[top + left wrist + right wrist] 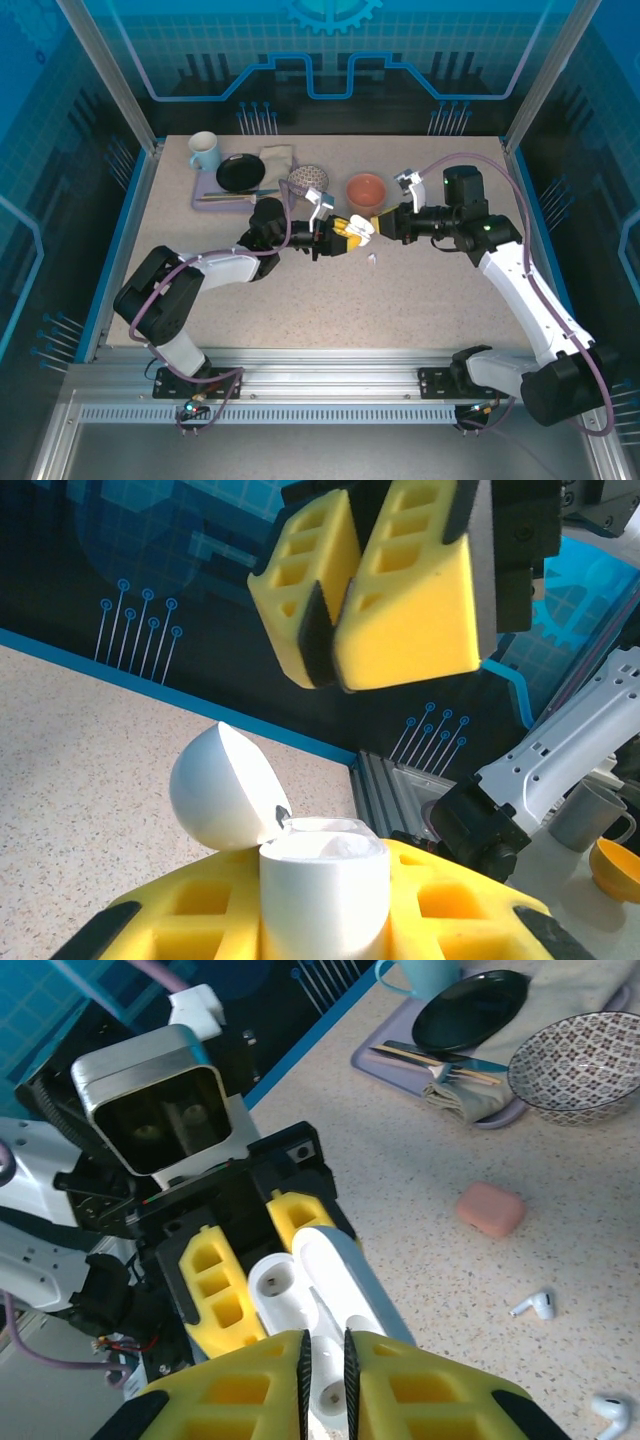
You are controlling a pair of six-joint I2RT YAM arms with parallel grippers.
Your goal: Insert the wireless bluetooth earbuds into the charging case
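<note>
— Left gripper first: how does it stand?
— Its yellow pads are clamped on the white case, which sits upright between them with its lid swung open.
— And the right gripper?
— It hangs just above the open case, pads pressed almost together with only a thin slit between them. I cannot tell whether anything is pinched there.
— Where are the earbuds?
— Two white earbuds lie on the table near each other, beside the meeting grippers and apart from the case.
— Anything close to them?
— A closed pink case rests on the table a little beyond them. Farther back stand a patterned bowl, a black plate on a lilac tray, and an orange bowl.
</note>
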